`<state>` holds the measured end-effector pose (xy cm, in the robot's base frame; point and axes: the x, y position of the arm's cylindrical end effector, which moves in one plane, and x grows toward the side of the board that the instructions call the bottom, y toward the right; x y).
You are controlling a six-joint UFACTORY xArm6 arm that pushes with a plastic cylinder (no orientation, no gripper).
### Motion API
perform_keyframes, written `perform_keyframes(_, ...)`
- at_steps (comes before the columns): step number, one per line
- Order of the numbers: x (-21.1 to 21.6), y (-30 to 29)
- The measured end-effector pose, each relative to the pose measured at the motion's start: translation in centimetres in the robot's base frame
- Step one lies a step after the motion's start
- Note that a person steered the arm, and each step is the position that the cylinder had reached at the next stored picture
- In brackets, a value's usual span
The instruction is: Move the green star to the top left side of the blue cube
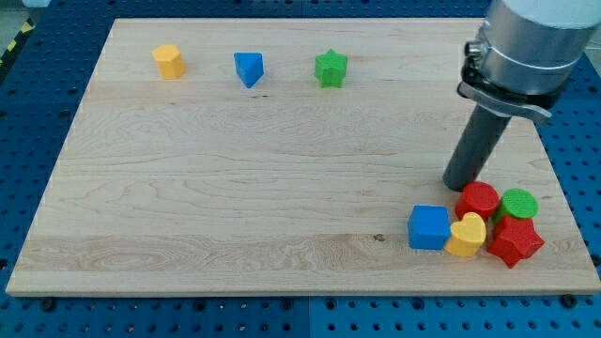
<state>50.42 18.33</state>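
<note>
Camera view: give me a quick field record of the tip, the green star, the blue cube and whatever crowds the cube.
tip: my tip rests on the board, just above and left of the red cylinder
green star: near the view's top, far from the tip
blue cube: lower right, left end of cluster
cube's neighbours: yellow heart touching its right; red star and green cylinder beyond
cube's top left side: bare wood

Your tabletop [235, 188] is a pale wooden board, grain running across the view, a small dark knot low down toward the view's right. Around it on every side you've got a blue perforated base [38, 103], rows of round holes. Light is even and soft. At the view's top left, a yellow-and-black striped strip [13, 42].
</note>
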Motion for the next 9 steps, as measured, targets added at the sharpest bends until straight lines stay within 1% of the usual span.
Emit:
perform_keyframes(1,-0.2,0.5)
perform_keyframes(2,-5.9,-0.6)
perform_keyframes(3,-12.9,-0.5)
perform_keyframes(4,-20.7,-2.0)
perform_keyframes(5,-25.7,-8.4)
perform_keyframes(6,-27.5,-15.3)
perform_keyframes(7,-24.4,-16.7)
perform_keyframes(8,-19.3,-15.0)
perform_keyframes(9,-14.1,-10.7)
